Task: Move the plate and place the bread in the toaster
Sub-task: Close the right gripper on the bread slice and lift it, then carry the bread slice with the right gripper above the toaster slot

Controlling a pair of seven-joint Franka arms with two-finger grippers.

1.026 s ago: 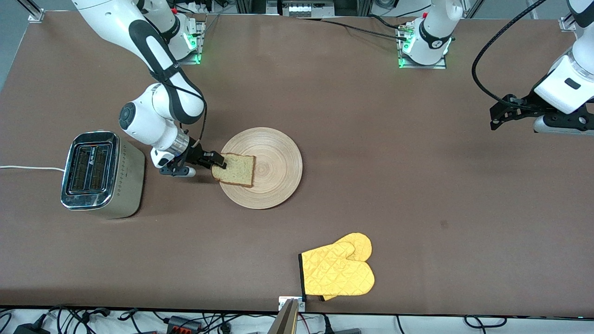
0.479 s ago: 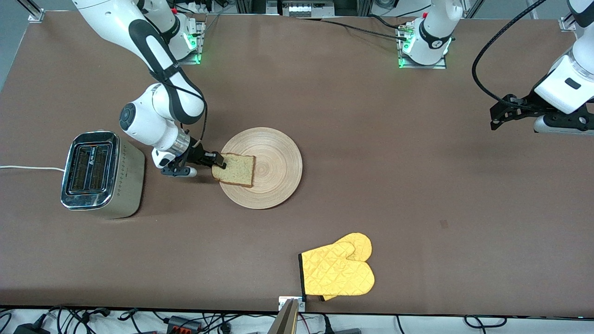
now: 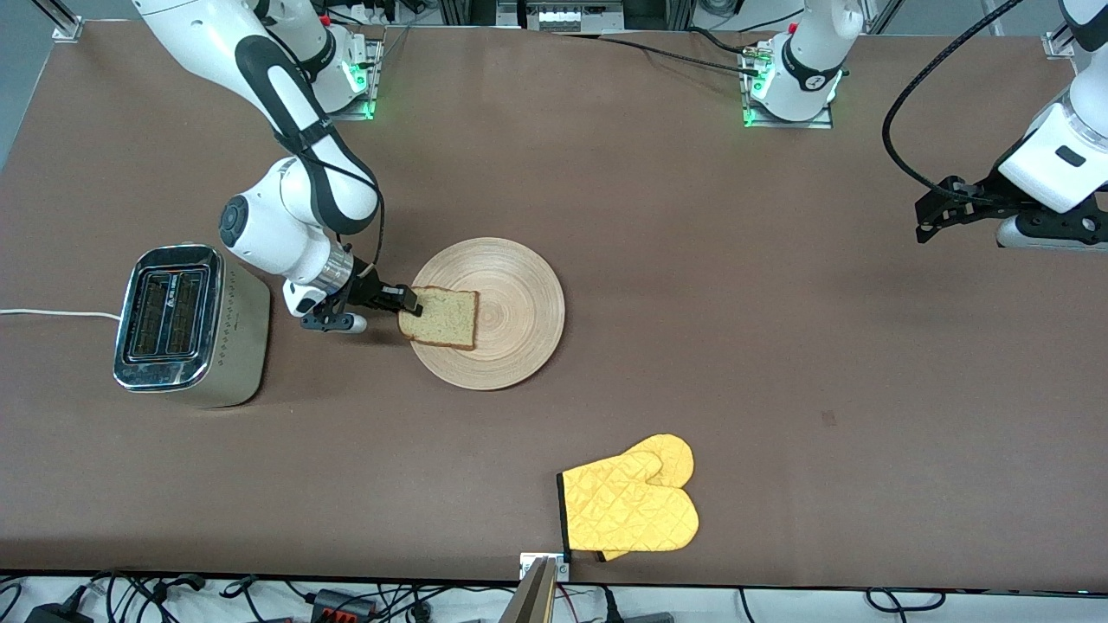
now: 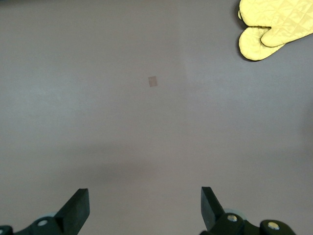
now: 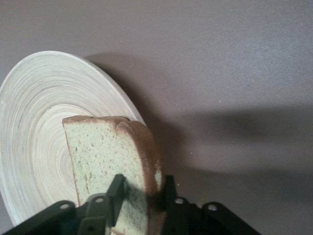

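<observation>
The light-wood plate lies near the table's middle, beside the toaster, which stands toward the right arm's end. The bread is over the plate's edge on the toaster's side. My right gripper is closing on the bread's edge. In the right wrist view the fingers are around the slice, which lies over the plate's edge. My left gripper is open and empty, waiting over the table at the left arm's end; its fingers show over bare table.
Yellow oven mitts lie near the table's front edge, nearer the camera than the plate; they also show in the left wrist view. The toaster's white cord runs off the table's end.
The bread has shifted slightly and lifted at the right gripper's side. The right arm has moved a little. The left arm has not moved.
</observation>
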